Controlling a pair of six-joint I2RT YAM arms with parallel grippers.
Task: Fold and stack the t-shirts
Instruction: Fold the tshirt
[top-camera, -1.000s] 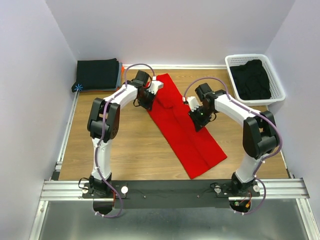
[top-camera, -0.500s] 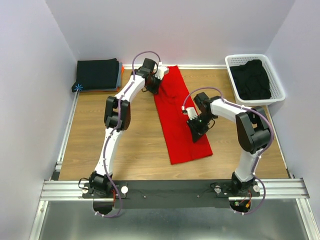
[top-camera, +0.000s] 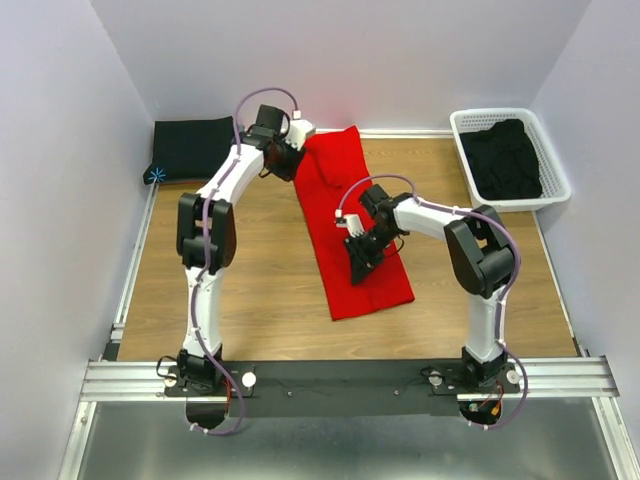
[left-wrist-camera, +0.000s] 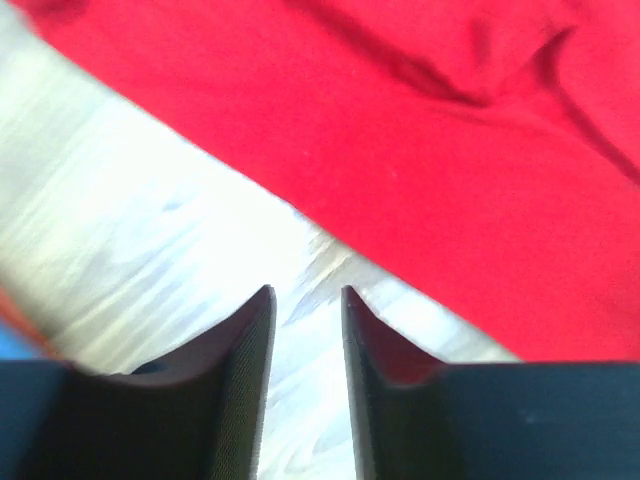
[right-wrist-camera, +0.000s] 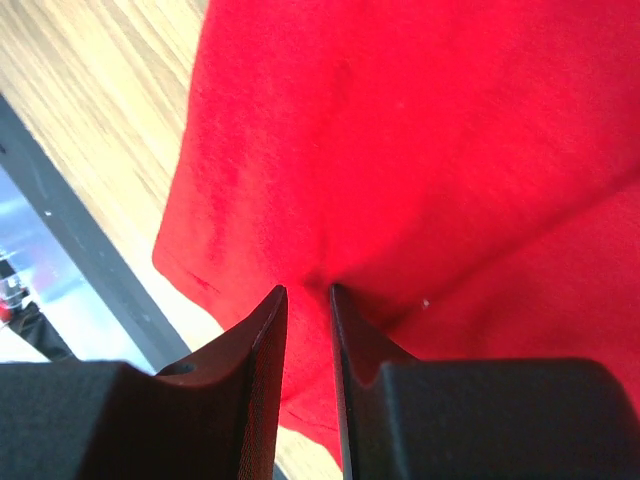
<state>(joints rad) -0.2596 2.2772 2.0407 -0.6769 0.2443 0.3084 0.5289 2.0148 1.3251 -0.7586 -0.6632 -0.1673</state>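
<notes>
The bright red t-shirt (top-camera: 332, 190) lies on the wooden table as a long strip running from the back wall toward the front. My left gripper (top-camera: 283, 165) hovers at the strip's far left edge. In the left wrist view it (left-wrist-camera: 305, 290) stands open, with bare wood between its fingers and the red cloth (left-wrist-camera: 450, 150) just beyond. My right gripper (top-camera: 358, 268) is down on the strip's near half, part open over red cloth (right-wrist-camera: 420, 130) that puckers at its tips (right-wrist-camera: 307, 290). Black t-shirts (top-camera: 505, 160) fill the basket, and folded black ones (top-camera: 193, 147) sit stacked at the back left.
The white lattice basket (top-camera: 495, 113) stands at the back right corner. The folded black stack lies against the left wall. A black bar (top-camera: 330, 375) and a metal rail cross the table's front edge, where the arm bases are mounted.
The left arm moved back, the right arm moved left, and the red shirt swung from a diagonal to nearly straight. The left gripper opened and let go of the shirt's far edge. The right gripper stayed part open.
</notes>
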